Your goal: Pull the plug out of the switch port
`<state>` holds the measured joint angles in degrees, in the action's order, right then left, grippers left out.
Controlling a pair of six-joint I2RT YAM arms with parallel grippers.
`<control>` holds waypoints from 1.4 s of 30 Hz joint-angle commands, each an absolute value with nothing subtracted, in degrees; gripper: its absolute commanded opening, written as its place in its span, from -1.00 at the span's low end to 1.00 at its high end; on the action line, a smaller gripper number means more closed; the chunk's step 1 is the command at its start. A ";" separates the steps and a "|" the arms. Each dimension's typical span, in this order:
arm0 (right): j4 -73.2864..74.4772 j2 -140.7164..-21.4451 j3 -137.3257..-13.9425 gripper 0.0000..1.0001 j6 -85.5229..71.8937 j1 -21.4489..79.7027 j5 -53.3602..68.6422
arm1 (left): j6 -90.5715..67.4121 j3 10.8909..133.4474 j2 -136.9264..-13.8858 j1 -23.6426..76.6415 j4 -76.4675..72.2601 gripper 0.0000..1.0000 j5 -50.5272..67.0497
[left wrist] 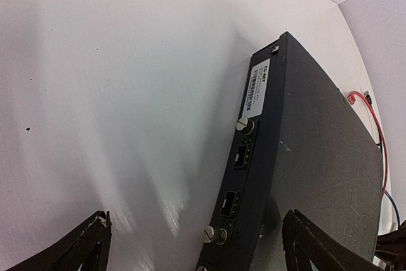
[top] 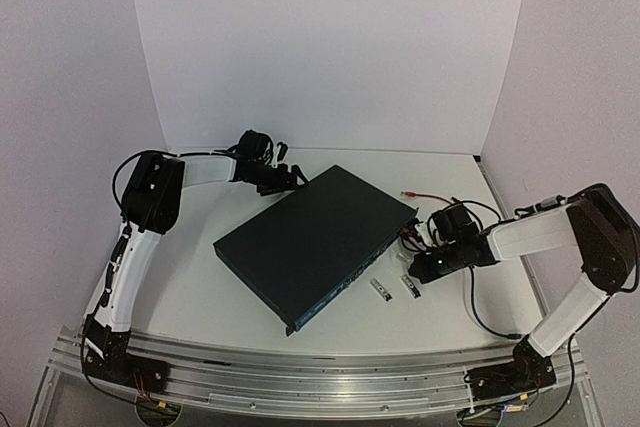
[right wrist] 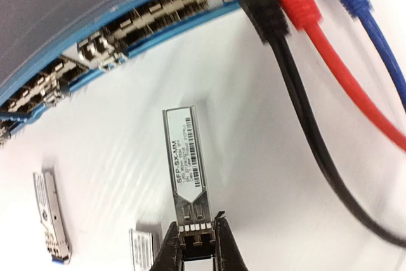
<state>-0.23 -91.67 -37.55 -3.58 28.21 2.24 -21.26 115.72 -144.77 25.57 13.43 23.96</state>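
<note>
The switch [top: 315, 242] is a flat dark box lying diagonally on the table; it also shows in the left wrist view [left wrist: 317, 157]. Its blue socket edge [right wrist: 95, 49] faces my right gripper [right wrist: 195, 230], which is shut on the end of a silver plug module [right wrist: 185, 157] labelled SFP-SX-MM. The module hangs free of the sockets, above the white table. In the top view the right gripper [top: 418, 267] sits just off the switch's right end. My left gripper [top: 290, 179] is open at the switch's far corner, its jaws straddling the rear edge [left wrist: 247, 176].
Black [right wrist: 285, 74], red [right wrist: 317, 36] and blue [right wrist: 374, 23] cables are plugged into the switch's end sockets and trail right. Two loose silver modules [right wrist: 51, 217] [right wrist: 143, 249] lie on the table, also in the top view [top: 380, 290] [top: 408, 287]. White walls enclose the table.
</note>
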 commanded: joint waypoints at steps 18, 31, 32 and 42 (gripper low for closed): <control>12.94 -83.56 -39.64 -0.88 -1.20 35.72 11.25 | -23.03 109.86 -145.75 24.87 17.43 0.87 25.09; 12.65 -82.95 -42.74 0.25 -0.70 37.62 4.64 | -23.17 106.99 -143.48 24.88 15.91 0.89 25.16; 12.59 -82.45 -43.11 0.36 -1.38 37.59 2.41 | -23.11 106.85 -143.31 24.87 15.78 0.89 25.17; 10.36 -80.81 -46.82 0.80 -15.15 24.58 -7.39 | -21.88 106.98 -140.51 24.88 14.87 0.96 24.07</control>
